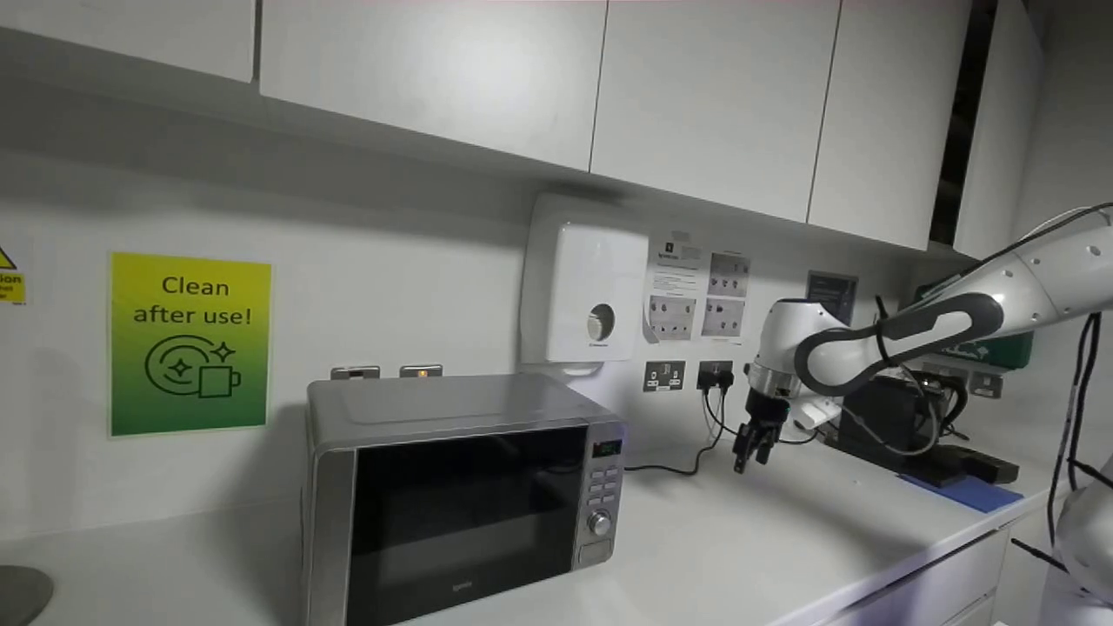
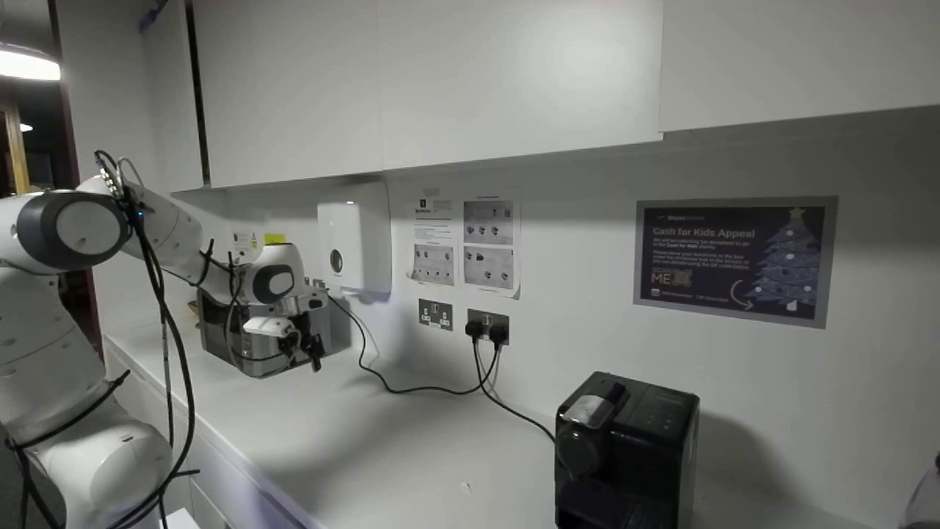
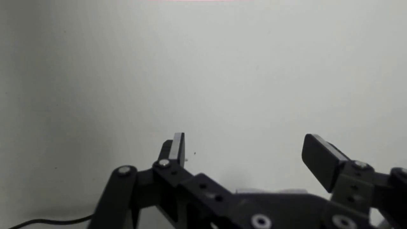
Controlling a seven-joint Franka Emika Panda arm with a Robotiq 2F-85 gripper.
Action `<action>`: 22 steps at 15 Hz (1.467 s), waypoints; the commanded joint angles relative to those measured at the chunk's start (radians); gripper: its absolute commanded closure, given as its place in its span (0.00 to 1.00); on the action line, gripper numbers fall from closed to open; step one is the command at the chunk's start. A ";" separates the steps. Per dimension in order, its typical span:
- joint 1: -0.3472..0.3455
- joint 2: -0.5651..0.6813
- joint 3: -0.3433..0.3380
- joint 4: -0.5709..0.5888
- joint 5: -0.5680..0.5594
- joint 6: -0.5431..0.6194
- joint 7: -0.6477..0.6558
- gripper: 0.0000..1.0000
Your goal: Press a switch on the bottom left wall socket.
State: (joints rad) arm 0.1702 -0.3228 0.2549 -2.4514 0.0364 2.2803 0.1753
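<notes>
Hand (image 3: 243,147): I have it spread wide, holding nothing, over the surface (image 1: 713,530).
Left wall socket (image 2: 435,314): below the notices (image 2: 490,245), beside the plugged socket (image 2: 487,321); detail too small for me to read.

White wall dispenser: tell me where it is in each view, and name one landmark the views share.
In an exterior view: dispenser, just right of the middle.
In an exterior view: dispenser, left of the middle.
Wrist view: not in it.
Shared landmark: the gripper, in all three views.
</notes>
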 commanded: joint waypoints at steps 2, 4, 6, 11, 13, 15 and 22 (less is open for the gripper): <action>-0.005 0.087 -0.026 0.117 0.033 0.038 0.049 0.00; -0.009 0.109 -0.038 0.151 0.044 0.047 0.063 0.00; -0.014 0.129 -0.051 0.181 0.052 0.060 0.077 0.00; -0.028 0.190 -0.086 0.255 0.099 0.138 0.091 0.00; -0.033 0.217 -0.100 0.284 0.109 0.175 0.088 0.00; -0.040 0.243 -0.111 0.312 0.104 0.206 0.091 0.00; -0.057 0.340 -0.137 0.445 0.025 0.221 0.102 0.00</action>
State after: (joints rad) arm 0.1239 -0.0316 0.1220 -2.0800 0.1079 2.4903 0.2523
